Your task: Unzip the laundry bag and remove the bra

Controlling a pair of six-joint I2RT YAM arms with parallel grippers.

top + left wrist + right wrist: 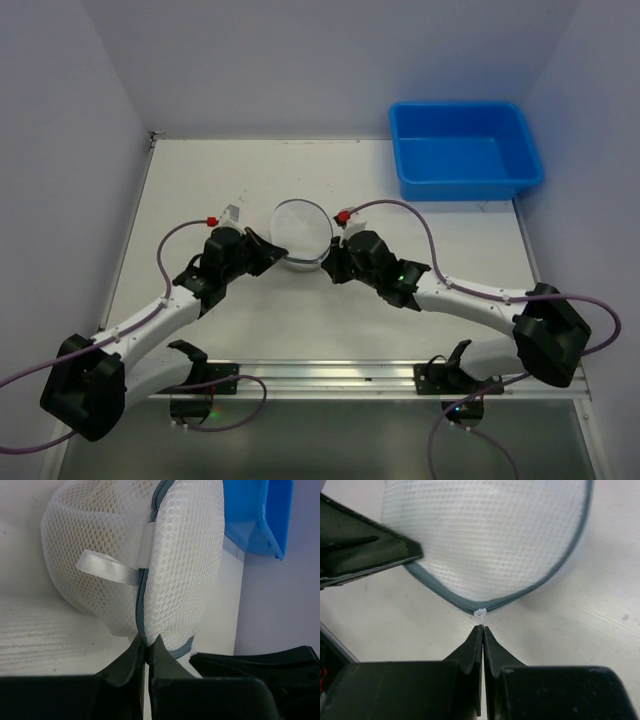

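Laundry bag (302, 232) sits about mid-desk (200, 190), between the two arms and well apart from the blue bin (465, 150) in the far right corner. From where I stand it looks light and floppy. It is thin white mesh, rounded only because something fills it. I can't plainly make out the bra. There is only a faint warm tint behind the mesh in the left wrist view, so I'd judge it is inside, with the zipper (141, 595) closed as far as it shows.

The left fingers (127, 662) are pressed together on the rim of the laundry bag, right on the grey zipper seam just below a white ribbon loop (107, 571). The right fingers (470, 652) are shut tight too. A tiny white pull tab (480, 613) runs from the zipper line into their tips. I take it they have it pinched, though very little of it shows.

Mesh this soft won't resist a tug. I'd expect the whole bag to slide across the desk unless the seam is anchored while the tab is drawn. The tab is small and could slip out of the pinch. The zipper curves round the rim, so the pull has to follow that curve. Once there's an opening, the bra should be soft enough to take by any fold of fabric.
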